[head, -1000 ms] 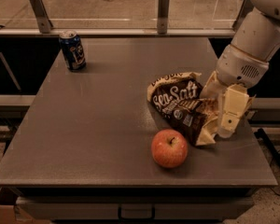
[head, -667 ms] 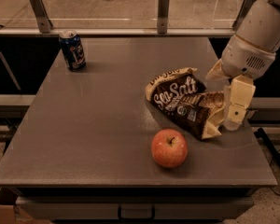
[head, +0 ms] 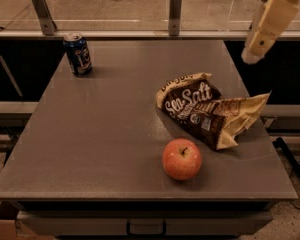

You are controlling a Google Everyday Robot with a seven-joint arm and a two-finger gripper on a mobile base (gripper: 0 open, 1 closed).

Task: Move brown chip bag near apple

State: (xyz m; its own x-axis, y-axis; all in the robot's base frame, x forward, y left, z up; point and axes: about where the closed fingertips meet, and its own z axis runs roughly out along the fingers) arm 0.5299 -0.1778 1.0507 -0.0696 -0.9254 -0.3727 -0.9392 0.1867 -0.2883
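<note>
Camera view: bag (head: 205, 111) lies on table (head: 100, 134) just beside apple (head: 182, 158), at its 1 o'clock. Placing looks done; the next move is only to pull the arm away. Gripper (head: 255, 51) hangs high at bag's 1 o'clock, well apart, holding nothing; can't tell how open.

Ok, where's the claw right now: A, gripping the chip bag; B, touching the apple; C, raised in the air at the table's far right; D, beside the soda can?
C: the claw hangs high at the right, touching nothing, while the brown chip bag lies on the table just behind the apple.
</note>
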